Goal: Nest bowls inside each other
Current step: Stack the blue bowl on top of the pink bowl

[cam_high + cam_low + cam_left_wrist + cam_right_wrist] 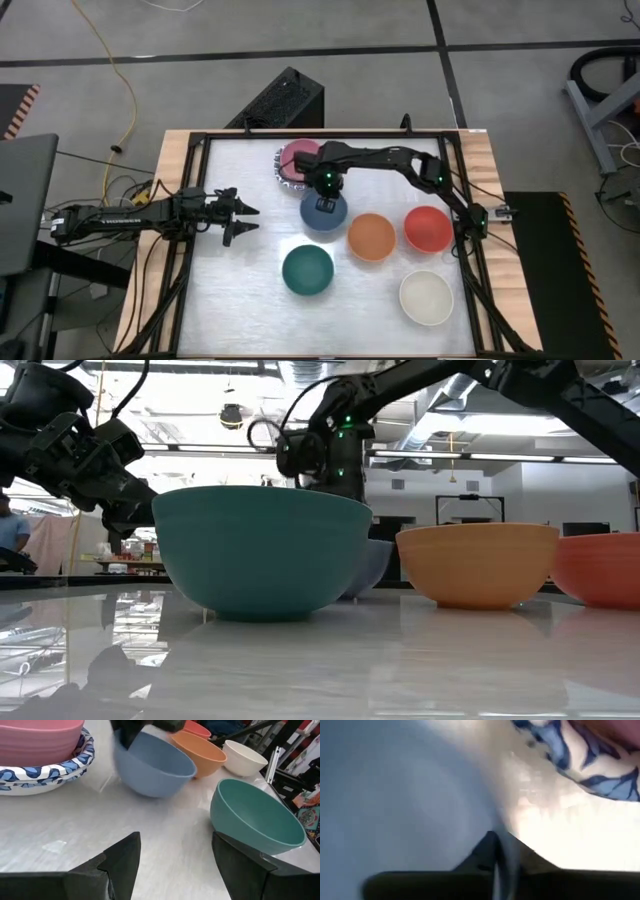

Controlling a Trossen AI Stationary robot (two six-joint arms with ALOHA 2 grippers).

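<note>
Now the right gripper (pixel 324 200) is at the blue bowl (pixel 324 213), which stands near the middle of the table (pixel 250 165), and its fingers are pinched on the rim of this bowl: in the right wrist view one dark finger (pixel 485 857) lies inside the bowl and the thin rim passes just beside it. Just behind the blue bowl stands a stack, where the pink bowl (pixel 298 155) sits inside the white bowls with blue patterned rims (pixel 281 172); how many patterned bowls are in the stack I cannot tell. The blue bowl is close to this stack, but in the left wrist view they are apart. To the right of the blue bowl stands the orange bowl (pixel 371 237), and further right the red bowl (pixel 428 228), these two nearly touching. The dark green bowl (pixel 307 270) stands in front of the blue one, and the cream bowl (pixel 427 297) is near the front right corner, apart from the others. The left gripper (pixel 245 220) hovers over the left part of the table, pointing toward the bowls, with its fingers (pixel 117 865) spread and holding nothing.
</note>
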